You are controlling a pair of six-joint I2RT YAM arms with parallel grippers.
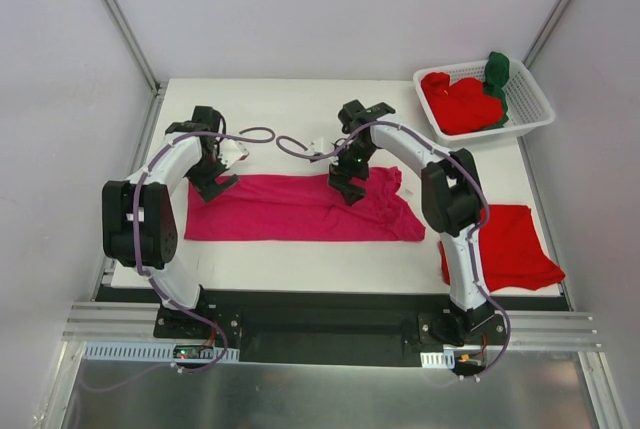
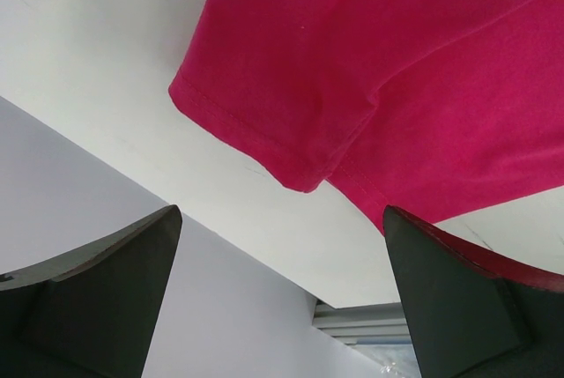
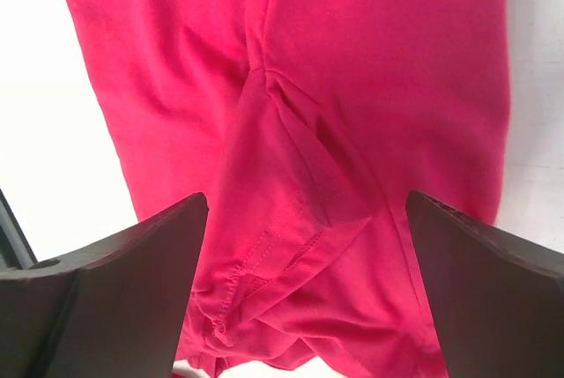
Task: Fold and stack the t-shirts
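A magenta-pink t-shirt [image 1: 300,209] lies folded lengthwise into a long band across the middle of the white table. My left gripper [image 1: 212,181] is open and empty above its left end; the left wrist view shows the shirt's corner hem [image 2: 291,166] just beyond the fingers. My right gripper [image 1: 350,187] is open and empty over the shirt's right part, where the right wrist view shows a bunched sleeve fold [image 3: 291,246] between the fingers. A folded red t-shirt [image 1: 505,246] lies at the table's front right. More red t-shirts [image 1: 460,104] and a dark green one [image 1: 497,71] fill the basket.
A white slotted plastic basket [image 1: 535,99] stands at the back right corner. The table's left edge [image 2: 220,246] runs close under the left gripper, with a grey wall panel beyond it. Purple cables loop between the two wrists.
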